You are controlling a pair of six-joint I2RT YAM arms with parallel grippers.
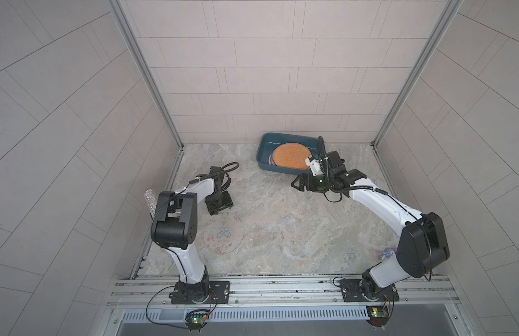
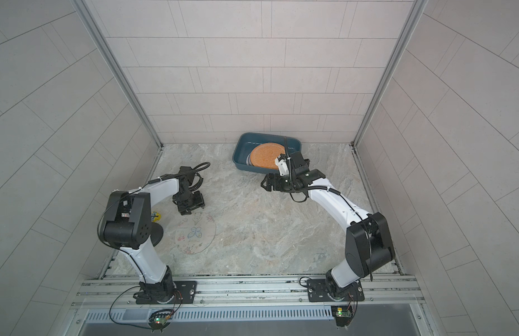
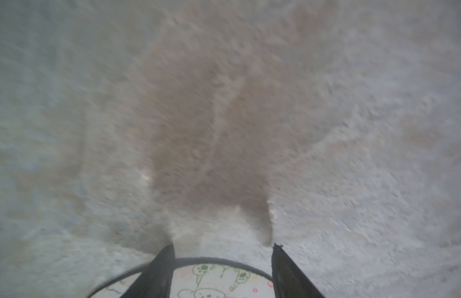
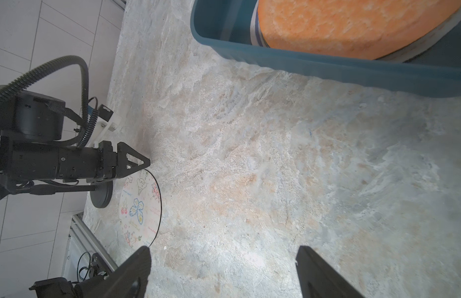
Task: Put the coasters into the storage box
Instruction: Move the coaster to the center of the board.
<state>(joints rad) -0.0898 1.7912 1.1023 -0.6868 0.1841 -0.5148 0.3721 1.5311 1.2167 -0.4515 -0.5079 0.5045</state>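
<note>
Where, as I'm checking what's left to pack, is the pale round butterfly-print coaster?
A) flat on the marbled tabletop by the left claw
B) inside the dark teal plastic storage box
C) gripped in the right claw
A: the pale round butterfly-print coaster lies flat on the marbled tabletop by the left claw, outside the dark teal plastic storage box.

Robot lab cell, panelled walls (image 1: 252, 72), aluminium mounting rail (image 1: 281, 286) (bare circuit boards (image 1: 197, 320)), marbled tabletop (image 1: 281, 227)

A black round base (image 4: 102, 197) stands on the marbled tabletop (image 4: 250, 154).
</note>
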